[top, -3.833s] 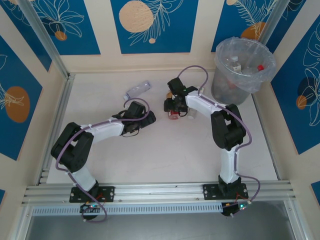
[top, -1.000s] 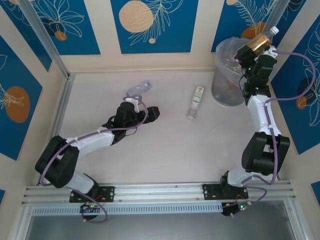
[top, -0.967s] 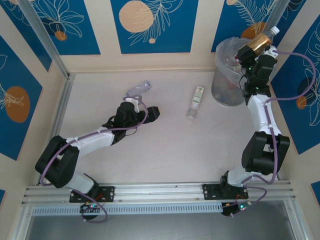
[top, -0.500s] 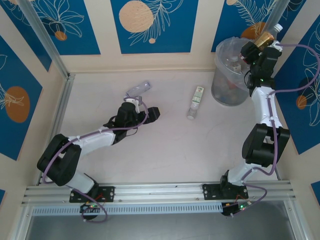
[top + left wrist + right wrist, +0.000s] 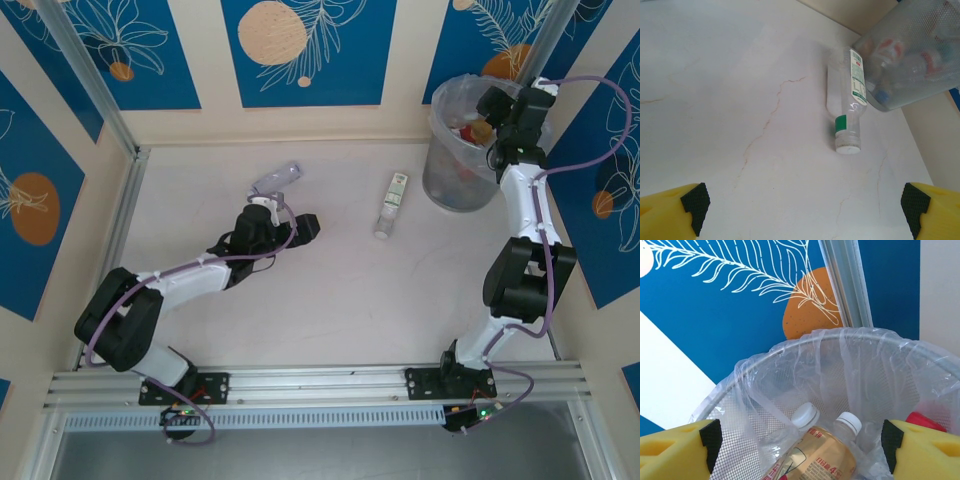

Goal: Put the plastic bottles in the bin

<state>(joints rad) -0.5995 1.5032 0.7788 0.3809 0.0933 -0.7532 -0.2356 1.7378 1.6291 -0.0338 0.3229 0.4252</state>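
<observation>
Currently seeing the right claw [image 5: 490, 108] poised over the tall round grey mesh bin [image 5: 447, 180] at the far right corner of the pale marbled surface [image 5: 350, 300] — yellow pads [image 5: 675, 452] spread wide, pinching nothing. Looking down from that wrist into the clear crinkly plastic liner [image 5: 805, 365]: finding a clear plastic bottle with a tan-orange label [image 5: 815, 460] lying inside, below the pads and touching neither, its white cap beside a second white cap [image 5: 805, 416], with a red cap [image 5: 922, 421] off to the right. Can make out dark East Asian characters and a red "4" on that label, nothing more. Seeing further bottles through the mesh wall from the left wrist, labels blurred.

Noting the left claw [image 5: 308, 227] low over the surface, mid-left — fully spread, nothing between. Ahead of it, finding a clear plastic bottle with a green-and-white label [image 5: 846, 107] lying on its side, white cap toward the camera, base just beside the bin; print too small to read. Spotting a plain clear bottle [image 5: 276, 179] near the left claw, toward the back wall, lying flat, no writing legible.
</observation>
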